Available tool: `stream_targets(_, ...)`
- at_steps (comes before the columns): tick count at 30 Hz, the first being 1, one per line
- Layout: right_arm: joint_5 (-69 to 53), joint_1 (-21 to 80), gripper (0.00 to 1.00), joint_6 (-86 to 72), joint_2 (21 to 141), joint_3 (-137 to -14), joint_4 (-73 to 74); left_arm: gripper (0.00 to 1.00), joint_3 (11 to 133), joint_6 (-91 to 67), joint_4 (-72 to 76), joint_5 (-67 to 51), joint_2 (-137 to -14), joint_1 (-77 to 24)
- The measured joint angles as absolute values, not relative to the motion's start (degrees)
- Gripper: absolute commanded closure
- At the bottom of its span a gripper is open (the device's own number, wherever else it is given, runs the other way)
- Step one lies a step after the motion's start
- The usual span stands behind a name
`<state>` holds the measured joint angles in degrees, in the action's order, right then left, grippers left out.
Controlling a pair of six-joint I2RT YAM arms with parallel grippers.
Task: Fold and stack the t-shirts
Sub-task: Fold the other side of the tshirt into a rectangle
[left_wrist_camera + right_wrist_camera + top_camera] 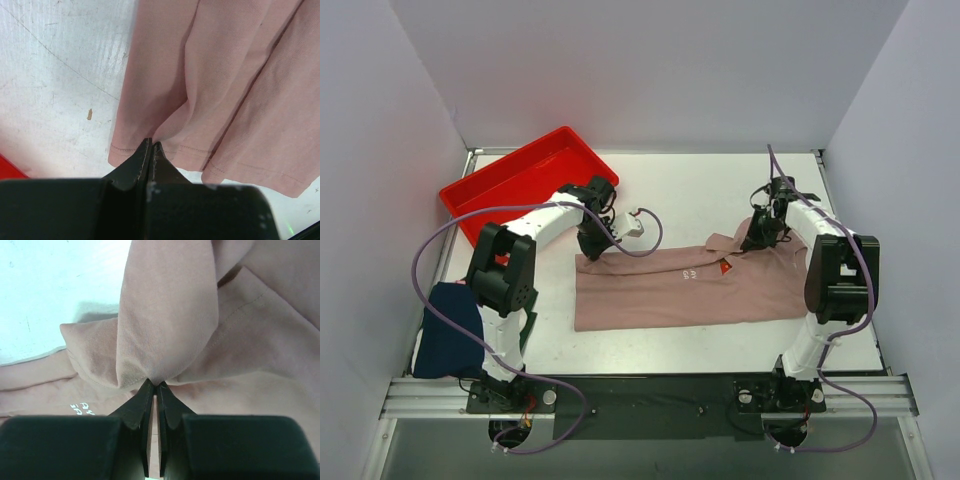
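Observation:
A dusty-pink collared t-shirt lies flat across the middle of the table, hem to the left, collar to the right. My left gripper is shut on the hem at the shirt's far left corner; in the left wrist view the pink t-shirt puckers into the left gripper. My right gripper is shut on cloth at the far sleeve; the right wrist view shows a bunched fold of the pink t-shirt pinched at the right gripper. A navy blue folded t-shirt rests at the table's left edge.
A red plastic tray stands at the back left, close behind the left arm. White walls enclose the table on three sides. A metal rail with the arm bases runs along the near edge.

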<state>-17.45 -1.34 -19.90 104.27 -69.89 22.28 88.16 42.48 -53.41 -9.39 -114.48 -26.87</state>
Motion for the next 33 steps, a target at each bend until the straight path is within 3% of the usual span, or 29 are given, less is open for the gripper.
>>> stream_targets(8, -17.9, -4.0, 1.00, -19.0, 103.2, -69.9, 23.5, 1.00, 89.3, 42.5, -53.6, -7.2, -114.5, -26.2)
stream_targets(16, -18.2, -9.3, 1.00, -17.5, 92.9, -70.3, 31.3, 1.00, 93.8, 42.5, -53.6, -3.4, -114.5, -25.6)
stream_targets(24, -17.8, -10.8, 1.00, -17.8, 78.3, -62.3, 39.3, 1.00, 93.7, 42.6, -55.7, -4.2, -114.4, -25.7)
stream_targets(33, -15.8, -13.8, 1.00, -17.4, 76.3, -53.9, 44.4, 1.00, 88.6, 44.4, -57.1, -6.7, -112.2, -26.1)
